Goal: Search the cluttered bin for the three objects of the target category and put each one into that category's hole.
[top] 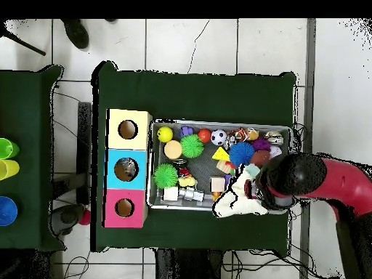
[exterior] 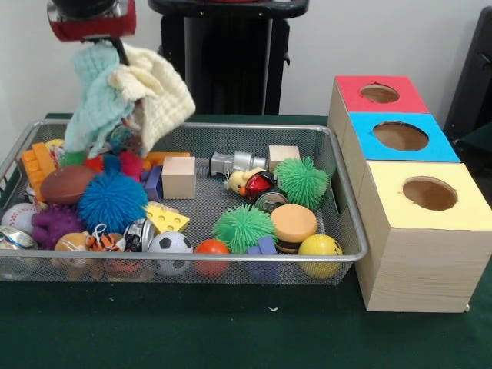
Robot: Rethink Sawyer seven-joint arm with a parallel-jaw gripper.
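The hand (exterior: 104, 42) is gripping two cloths (exterior: 127, 96), hanging them lengthwise downward above the bin (exterior: 338, 223).

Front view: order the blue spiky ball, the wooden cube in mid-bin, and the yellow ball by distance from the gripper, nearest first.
The gripper hangs at the upper left, with cloths dangling from it.
1. Blue spiky ball, bin's left side, almost below the gripper.
2. Wooden cube, mid-bin, to the right of the spiky ball. These two are fairly close in distance.
3. Yellow ball, front right corner, clearly farthest.

No readable text, labels or numbers anywhere (toys and boxes included).
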